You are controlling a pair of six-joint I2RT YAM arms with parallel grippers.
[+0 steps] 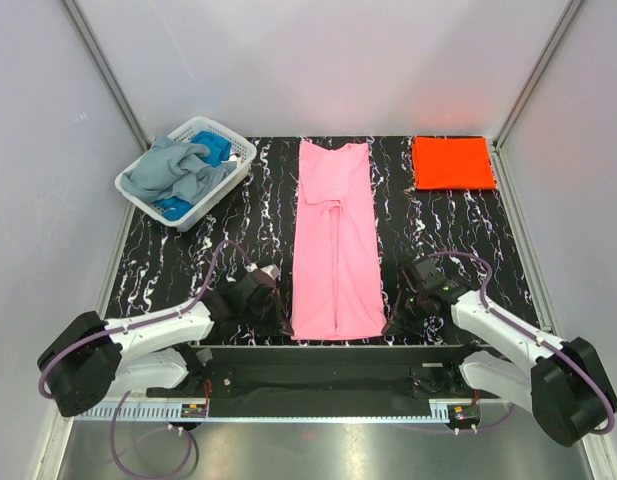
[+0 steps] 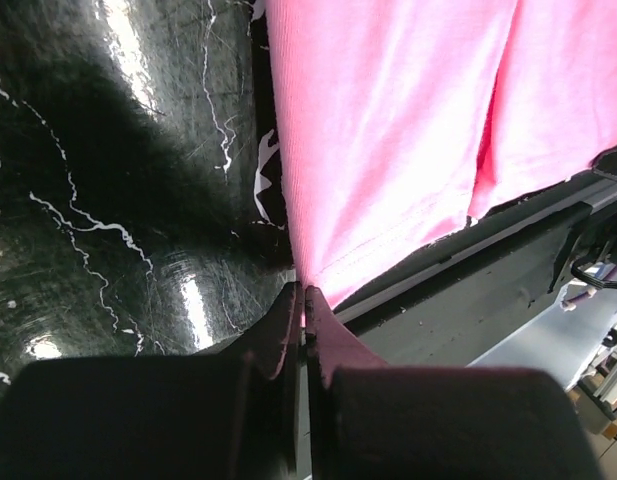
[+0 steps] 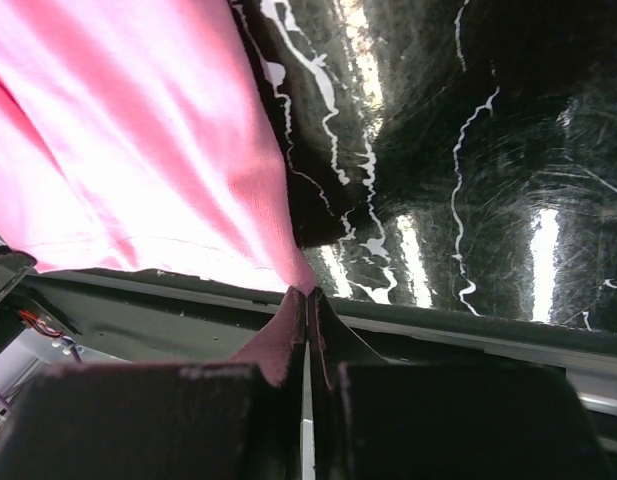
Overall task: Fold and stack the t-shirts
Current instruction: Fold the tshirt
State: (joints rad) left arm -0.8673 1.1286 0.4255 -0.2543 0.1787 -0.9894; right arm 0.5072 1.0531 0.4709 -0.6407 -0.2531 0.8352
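A pink t-shirt (image 1: 335,240) lies lengthwise down the middle of the black marbled table, its sides folded in to make a long strip. My left gripper (image 1: 285,325) is shut on its near left corner (image 2: 306,282). On the other side, my right gripper (image 1: 390,325) is shut on the near right corner (image 3: 306,283). An orange-red t-shirt (image 1: 453,162) sits folded flat at the far right. Grey-blue and blue t-shirts (image 1: 178,172) are heaped in the white basket (image 1: 235,160) at the far left.
The table's near edge and a black rail (image 1: 318,378) run just below both grippers. White walls close in the left, right and back of the table (image 1: 188,270).
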